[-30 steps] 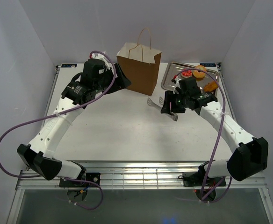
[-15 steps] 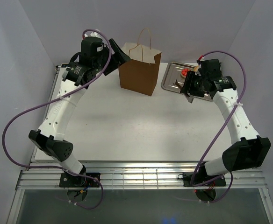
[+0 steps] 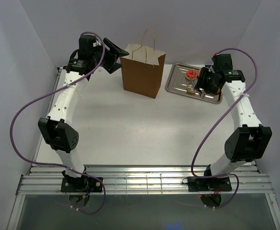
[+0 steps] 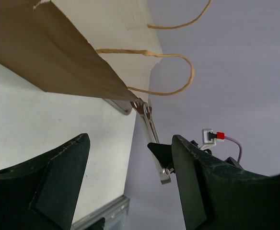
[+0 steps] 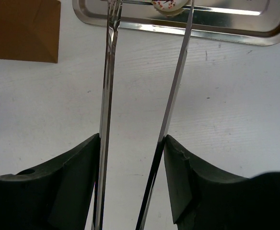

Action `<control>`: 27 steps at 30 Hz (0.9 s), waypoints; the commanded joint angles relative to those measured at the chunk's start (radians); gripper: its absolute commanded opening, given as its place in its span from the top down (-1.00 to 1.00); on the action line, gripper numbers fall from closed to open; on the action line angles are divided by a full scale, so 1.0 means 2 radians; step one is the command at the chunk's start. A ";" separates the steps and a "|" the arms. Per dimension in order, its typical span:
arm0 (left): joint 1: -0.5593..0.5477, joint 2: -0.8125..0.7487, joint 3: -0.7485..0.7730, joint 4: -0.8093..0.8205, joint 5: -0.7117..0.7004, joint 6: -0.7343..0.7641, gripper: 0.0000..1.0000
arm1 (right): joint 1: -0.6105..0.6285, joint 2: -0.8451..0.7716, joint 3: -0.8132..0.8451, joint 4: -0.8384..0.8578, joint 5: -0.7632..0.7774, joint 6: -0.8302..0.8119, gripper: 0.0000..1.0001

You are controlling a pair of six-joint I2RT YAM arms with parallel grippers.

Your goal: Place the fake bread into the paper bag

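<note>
Paper bag (image 3: 142,72): upright, far centre of bench (image 3: 130,129); left tool (image 4: 130,139) spread wide just beside its upper left edge. Fake bread: red-topped tart (image 3: 192,74) and pale speckled round (image 5: 168,4) on silver tray (image 3: 178,87), far right. Right tool (image 5: 130,139): clamped on metal tongs (image 5: 109,96), tips over tray.

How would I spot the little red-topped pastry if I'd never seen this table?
Find the tall brown paper bag standing at the far side of the table; a flat silver tray lies just to its right. The red-topped tart sits on that tray, the only bright red thing there.
</note>
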 commanded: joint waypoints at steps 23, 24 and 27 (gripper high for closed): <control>0.058 0.015 -0.042 0.053 0.220 -0.150 -0.77 | -0.023 0.070 0.050 0.005 0.034 -0.001 -0.19; 0.061 0.014 -0.044 0.049 0.225 -0.153 -0.77 | -0.023 0.070 0.046 0.009 0.029 0.004 -0.19; 0.065 0.004 -0.057 0.047 0.229 -0.157 -0.77 | -0.023 0.074 0.048 0.012 0.022 0.007 -0.19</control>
